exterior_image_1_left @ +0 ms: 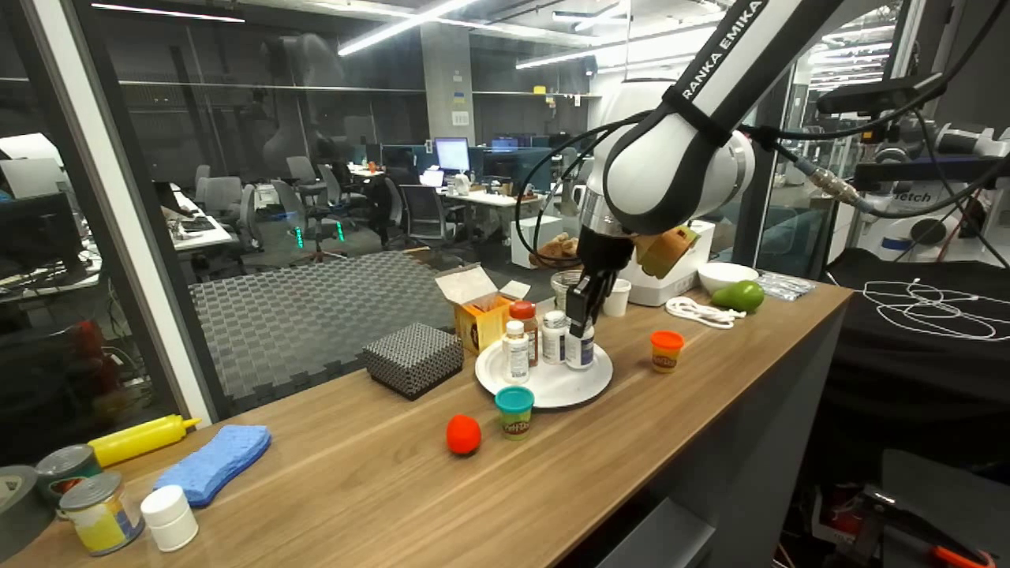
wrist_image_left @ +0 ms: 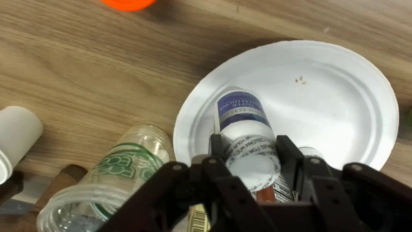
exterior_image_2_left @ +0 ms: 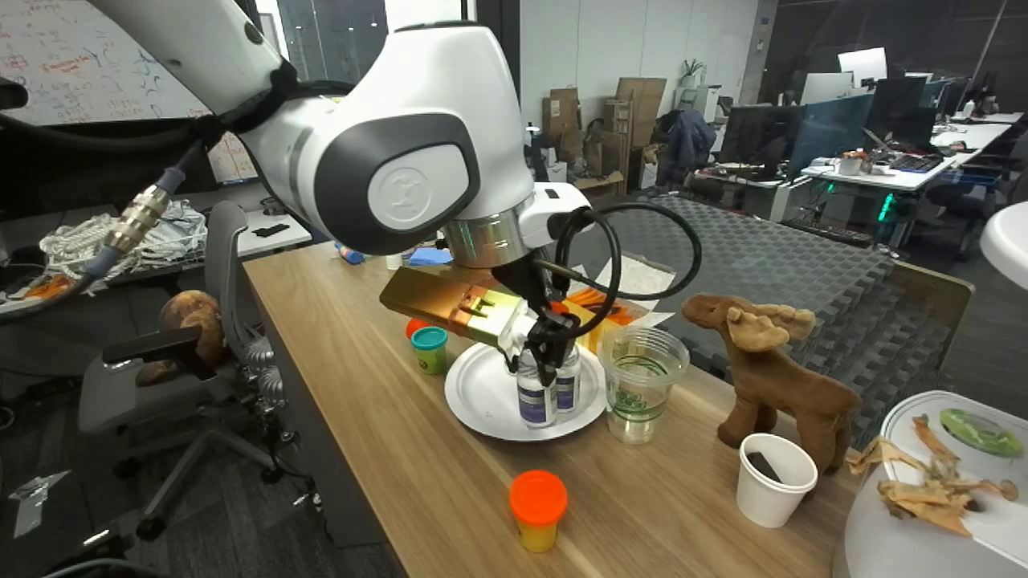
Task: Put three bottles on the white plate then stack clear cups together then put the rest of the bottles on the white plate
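Observation:
My gripper (wrist_image_left: 249, 145) is shut on the cap end of a white bottle (wrist_image_left: 242, 108) with a purple label, one finger against each side. That bottle stands on the white plate (wrist_image_left: 322, 106), apparently upright, as an exterior view of the bottle (exterior_image_1_left: 581, 353) suggests. Beside it on the plate are another white bottle (exterior_image_1_left: 554, 339), a red-capped bottle (exterior_image_1_left: 525, 315) and a slim white-capped bottle (exterior_image_1_left: 517, 355). Clear cups (exterior_image_2_left: 642, 385) with green print stand just off the plate's rim and look nested; how many, I cannot tell. A plain white bottle (exterior_image_1_left: 170, 517) sits at the table's far end from the arm.
Near the plate are a teal-lidded tub (exterior_image_1_left: 515, 410), a red ball-like object (exterior_image_1_left: 463, 435), an orange-lidded tub (exterior_image_2_left: 538, 510), a black box (exterior_image_1_left: 414, 356) and an open yellow carton (exterior_image_1_left: 481, 315). A plush moose (exterior_image_2_left: 779, 385) and a paper cup (exterior_image_2_left: 775, 482) stand beyond the cups.

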`<state>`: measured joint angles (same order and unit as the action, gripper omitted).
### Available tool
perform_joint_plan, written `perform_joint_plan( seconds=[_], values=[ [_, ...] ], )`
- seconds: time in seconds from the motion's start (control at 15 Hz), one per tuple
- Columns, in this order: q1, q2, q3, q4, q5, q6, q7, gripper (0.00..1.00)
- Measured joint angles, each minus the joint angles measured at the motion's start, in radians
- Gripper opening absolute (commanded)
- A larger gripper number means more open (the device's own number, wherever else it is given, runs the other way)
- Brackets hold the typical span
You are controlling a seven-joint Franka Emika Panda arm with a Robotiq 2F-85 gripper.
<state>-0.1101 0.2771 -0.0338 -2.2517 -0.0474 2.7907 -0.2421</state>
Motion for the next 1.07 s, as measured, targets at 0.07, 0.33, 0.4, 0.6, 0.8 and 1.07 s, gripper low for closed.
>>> perform_joint_plan(
  seconds=[0.07, 0.33, 0.4, 0.6, 0.8, 1.07],
  values=[
    [-0.006, 0.004, 0.008, 0.002, 0.013, 0.004, -0.001, 0.2],
    [-0.015, 0.02, 0.023, 0.008, 0.035, 0.018, -0.003, 0.73],
    [-0.016, 0.023, 0.024, 0.008, 0.035, 0.022, -0.003, 0.74],
    [-0.018, 0.023, 0.026, 0.008, 0.035, 0.026, -0.003, 0.97],
    [-0.016, 0.007, 0.032, 0.0, 0.035, 0.028, -0.002, 1.0],
    [-0.001, -0.083, 0.031, -0.064, 0.031, -0.027, 0.021, 1.0]
  ],
)
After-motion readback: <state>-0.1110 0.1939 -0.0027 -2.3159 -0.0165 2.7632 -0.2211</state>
